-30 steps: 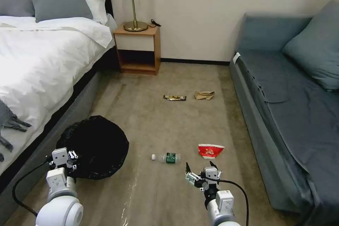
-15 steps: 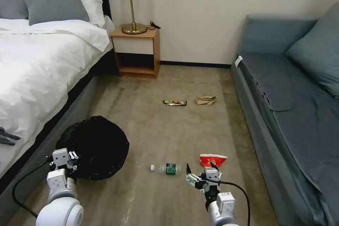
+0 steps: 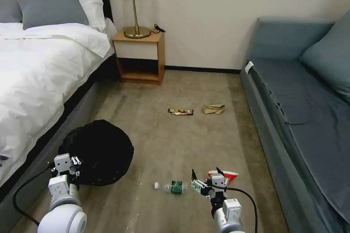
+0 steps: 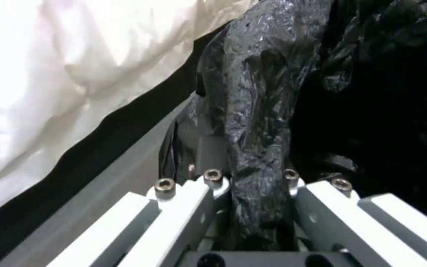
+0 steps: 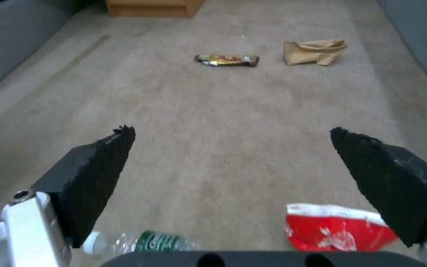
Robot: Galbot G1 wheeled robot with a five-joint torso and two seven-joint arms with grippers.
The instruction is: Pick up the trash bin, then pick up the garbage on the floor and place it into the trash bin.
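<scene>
I am rolling forward: the bottle [image 3: 171, 186] and snack bag [image 3: 226, 177] are now lying just ahead of my right hand [image 3: 206, 179], its fingers spread wide and empty. My left hand [image 4: 253, 193] is gripping the trash bin [image 3: 96, 151] by its liner, left of the bottle.

No lettering can be read. The bottle [image 3: 172, 186] carries a green label, and the snack bag [image 5: 336, 232] white print, both illegible.

Bed [image 3: 32, 72], nightstand [image 3: 140, 56] w/ lamp [image 3: 134, 3], sofa [image 3: 302, 105]
</scene>
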